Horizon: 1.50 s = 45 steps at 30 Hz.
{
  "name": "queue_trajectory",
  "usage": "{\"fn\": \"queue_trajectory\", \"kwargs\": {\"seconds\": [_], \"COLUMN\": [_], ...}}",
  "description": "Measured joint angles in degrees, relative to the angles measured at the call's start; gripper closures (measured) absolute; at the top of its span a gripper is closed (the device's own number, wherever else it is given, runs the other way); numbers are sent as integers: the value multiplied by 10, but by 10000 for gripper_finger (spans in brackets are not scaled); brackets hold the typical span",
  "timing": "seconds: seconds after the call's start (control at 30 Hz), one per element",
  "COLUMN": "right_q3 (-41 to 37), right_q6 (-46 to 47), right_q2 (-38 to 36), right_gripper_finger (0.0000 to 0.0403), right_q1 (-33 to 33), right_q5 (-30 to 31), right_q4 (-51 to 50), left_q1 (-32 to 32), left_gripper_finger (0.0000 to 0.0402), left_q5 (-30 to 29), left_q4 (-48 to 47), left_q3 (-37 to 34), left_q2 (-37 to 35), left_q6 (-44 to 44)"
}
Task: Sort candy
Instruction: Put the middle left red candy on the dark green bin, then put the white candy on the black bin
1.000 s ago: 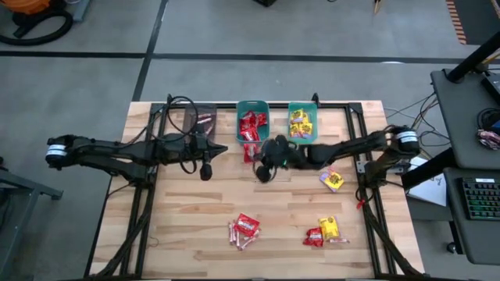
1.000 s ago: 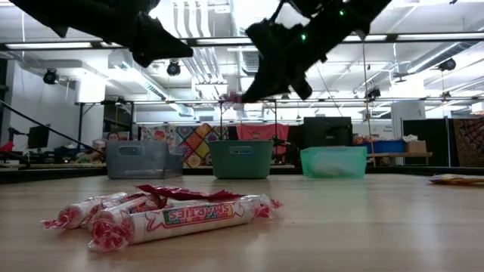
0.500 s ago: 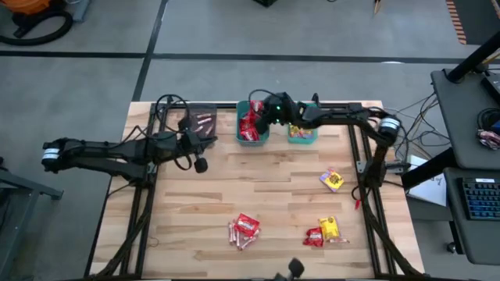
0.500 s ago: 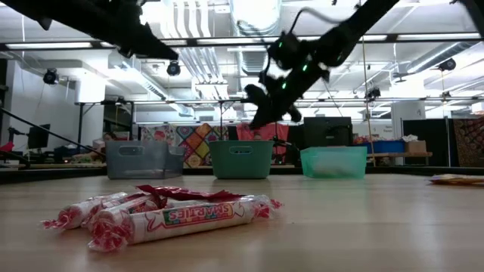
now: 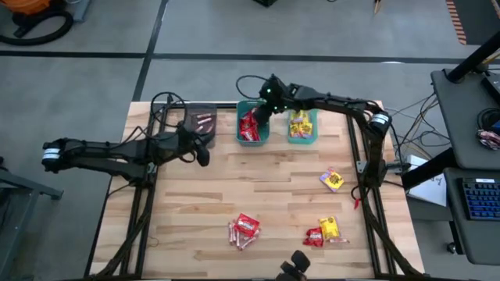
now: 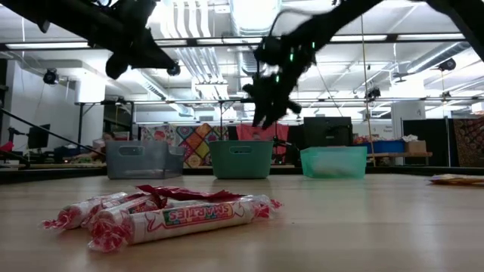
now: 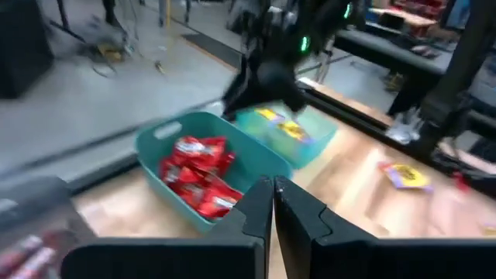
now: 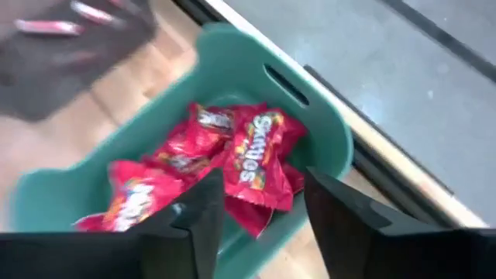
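Right gripper (image 8: 256, 221): jaws apart, holding nothing; hangs over the middle teal bin (image 5: 252, 125).
Red packet (image 8: 256, 159): glossy crinkled foil, lying in the bin directly below the fingers.
Left gripper (image 7: 273, 203): closed, empty, near the grey bin (image 5: 200, 122).
Loose candy (image 5: 244, 229): front of the wooden table (image 5: 273, 195); right arm nearer the yellow packet (image 5: 333, 180).

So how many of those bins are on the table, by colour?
grey bin: 1
teal bins: 2
Total: 3
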Motion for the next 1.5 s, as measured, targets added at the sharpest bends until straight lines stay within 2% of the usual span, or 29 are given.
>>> {"fn": "queue_trajectory", "kwargs": {"seconds": [0.13,0.27,0.47,0.63,0.73,0.9,1.0,1.13,1.3,1.37,1.5], "right_q3": [10,-39,-147,-259,-326,-399,-421,-433,-434,-434,-434], "right_q6": [-47,-99,-1,68,101,142,153,157,147,139,121], "right_q2": [-50,-110,-237,-321,-354,-368,-368,-365,-365,-366,-366], "right_gripper_finger": [213,210,222,229,230,230,229,230,230,232,232], "right_q1": [24,89,213,329,382,426,430,430,430,430,430], "right_q5": [-13,-53,-54,-60,-33,-13,-9,-10,-9,-7,6], "right_q4": [-50,-59,-45,5,59,117,134,145,155,160,167], "left_q1": [-5,-44,-160,-265,-315,-357,-369,-372,-376,-376,-375], "left_gripper_finger": [402,402,402,402,402,399,385,360,327,314,288], "left_q5": [77,130,131,131,124,113,113,119,167,177,182], "left_q4": [-3,2,157,186,210,238,229,155,-14,-94,-233], "left_q3": [-1,-7,-10,0,1,21,35,72,164,211,312], "left_q2": [17,65,164,236,291,367,397,421,462,485,527], "left_q6": [1,-16,-44,-28,-26,-55,-113,-288,-468,-503,-507]}}
